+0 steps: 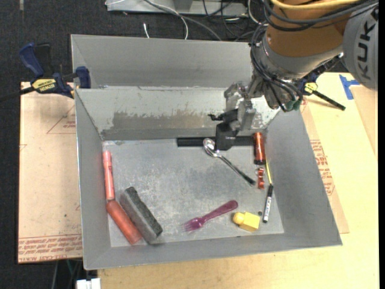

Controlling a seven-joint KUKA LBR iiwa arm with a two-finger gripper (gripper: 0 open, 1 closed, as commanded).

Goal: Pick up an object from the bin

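Note:
My gripper (227,136) hangs low at the back right of the bin, close to the back wall. Right under it lies a long black bar (191,141), stretched left to right along the back. A metal spoon (224,156) lies just in front, its bowl next to the gripper's lower end and its handle running toward the front right. An orange-red tool (258,149) lies lengthwise just to the right of the gripper. Whether anything sits in the gripper is hidden by its body.
A black marker (266,203), a yellow piece (246,221) and a purple plastic fork (210,216) lie at the front right. At the left lie a pink stick (108,174), a red crayon-like piece (123,222) and a grey block (142,214). The arm's orange cover and cables overhang the back right corner.

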